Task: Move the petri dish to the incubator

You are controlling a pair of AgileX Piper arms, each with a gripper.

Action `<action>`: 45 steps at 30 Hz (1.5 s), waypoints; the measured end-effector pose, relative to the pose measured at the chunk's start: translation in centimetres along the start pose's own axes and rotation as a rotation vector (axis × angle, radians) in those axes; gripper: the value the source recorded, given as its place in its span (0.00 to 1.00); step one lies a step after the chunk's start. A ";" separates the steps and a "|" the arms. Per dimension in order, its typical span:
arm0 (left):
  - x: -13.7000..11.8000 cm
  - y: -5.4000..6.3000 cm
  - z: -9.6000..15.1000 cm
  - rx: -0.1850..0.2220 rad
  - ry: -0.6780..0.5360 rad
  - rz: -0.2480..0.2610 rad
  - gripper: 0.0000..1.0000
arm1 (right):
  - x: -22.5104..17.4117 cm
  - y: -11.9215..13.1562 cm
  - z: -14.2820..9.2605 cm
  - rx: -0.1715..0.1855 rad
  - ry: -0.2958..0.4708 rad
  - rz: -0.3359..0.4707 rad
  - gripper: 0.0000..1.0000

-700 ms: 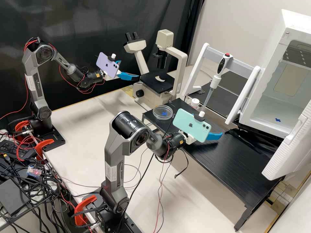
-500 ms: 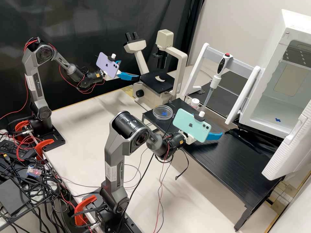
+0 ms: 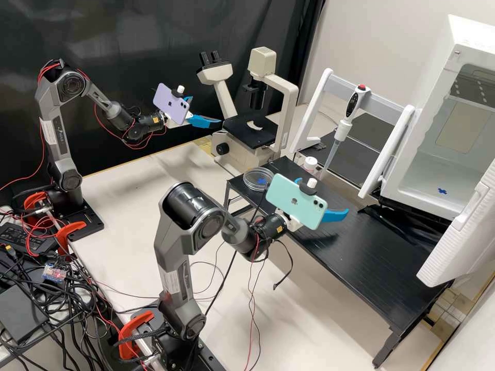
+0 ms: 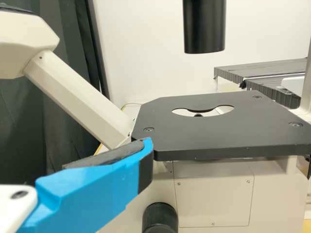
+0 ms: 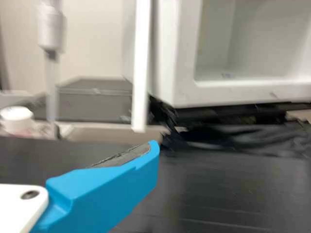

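The clear petri dish (image 3: 252, 181) rests at the far left end of the black raised shelf (image 3: 361, 263), a blue cross showing through it. White and open-fronted, the incubator (image 3: 412, 175) stands at the right with a blue cross on its floor. Over the shelf, between dish and incubator, is my right gripper (image 3: 324, 195), fingers apart and nothing seen between them. My left gripper (image 3: 206, 110) hangs open in front of the microscope. A blue finger of the left gripper (image 4: 147, 144) shows beside the microscope stage. In the right wrist view, the right gripper (image 5: 154, 147) has the incubator (image 5: 167, 53) beyond it.
The microscope (image 3: 252, 129) stands behind the shelf's left end. A pipette (image 3: 342, 129) hangs on its white stand beside a white-capped bottle (image 3: 310, 164). The incubator's door (image 3: 464, 234) juts out over the shelf's right side. Cables hang below my right wrist.
My right arm has drawn back, its gripper shifting slightly left in the high view and uncovering more of the shelf. The left arm and the petri dish have kept still.
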 end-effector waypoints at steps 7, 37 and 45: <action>0.0 0.0 0.0 0.000 0.000 0.000 1.00 | -2.8 -2.9 -2.9 -0.003 0.168 -0.091 1.00; 0.0 0.0 0.0 0.000 0.000 0.000 1.00 | -1.7 -8.5 -3.0 -0.056 0.221 -0.323 1.00; 0.0 0.0 0.0 0.000 0.000 0.000 1.00 | -0.6 -8.9 -2.9 -0.027 0.222 -0.336 0.00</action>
